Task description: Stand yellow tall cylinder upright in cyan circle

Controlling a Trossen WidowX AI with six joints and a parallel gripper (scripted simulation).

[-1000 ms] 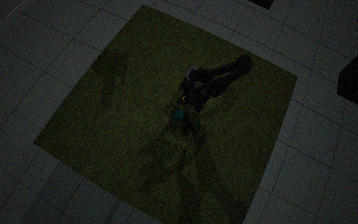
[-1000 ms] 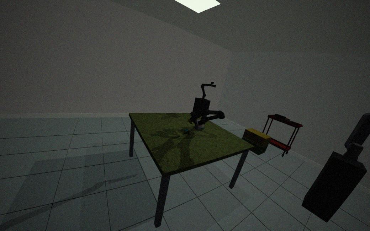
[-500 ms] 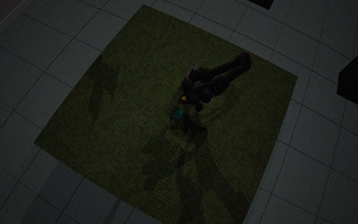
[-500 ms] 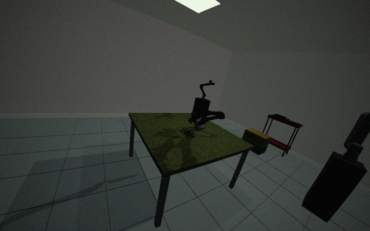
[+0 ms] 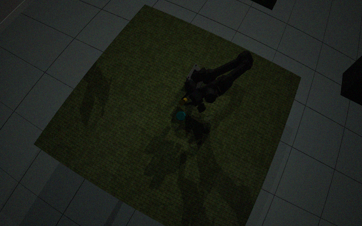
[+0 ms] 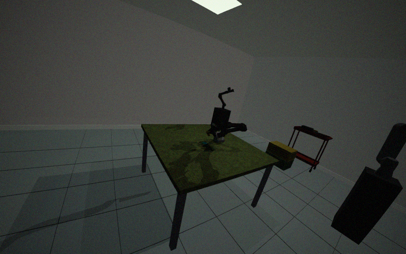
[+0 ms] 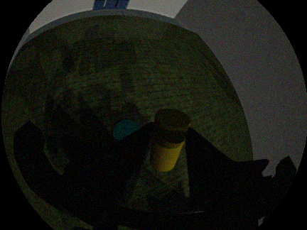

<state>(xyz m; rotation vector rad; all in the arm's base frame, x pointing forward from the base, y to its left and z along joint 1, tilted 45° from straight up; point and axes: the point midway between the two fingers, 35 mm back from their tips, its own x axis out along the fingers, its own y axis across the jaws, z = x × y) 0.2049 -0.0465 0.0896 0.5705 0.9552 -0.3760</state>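
Gripper: the gripper (image 7: 163, 170) is clamped on the yellow cylinder (image 7: 167, 148), one dark finger (image 7: 209, 160) on each side of it in the wrist view.
Cylinder: held off the table, its dark round end pointing toward the wrist camera; in the top view only a small yellow patch (image 5: 183, 100) shows at the arm's tip.
Cyan circle: the cyan circle (image 7: 124, 128) lies flat on the green table top (image 5: 128, 87), just left of the cylinder in the wrist view and partly cut off by the left finger; from the top it (image 5: 181, 115) sits just below the yellow patch, near it but apart.
In the way: the arm (image 5: 221, 74) itself hides most of the cylinder from above, and its dark shadows fall across the circle and the table beyond it.
Light: very dim, so I cannot tell how far the cylinder is tilted.
Table: a green square top on dark legs (image 6: 177, 215), arm base near the far edge.
Beside the table: a yellow box (image 6: 281, 150) on the floor, and past it a red rack (image 6: 311, 143) by the wall.
Nearer right: a large dark block (image 6: 368, 200) with a rounded post on it.
Far: a bright ceiling panel (image 6: 217, 5).
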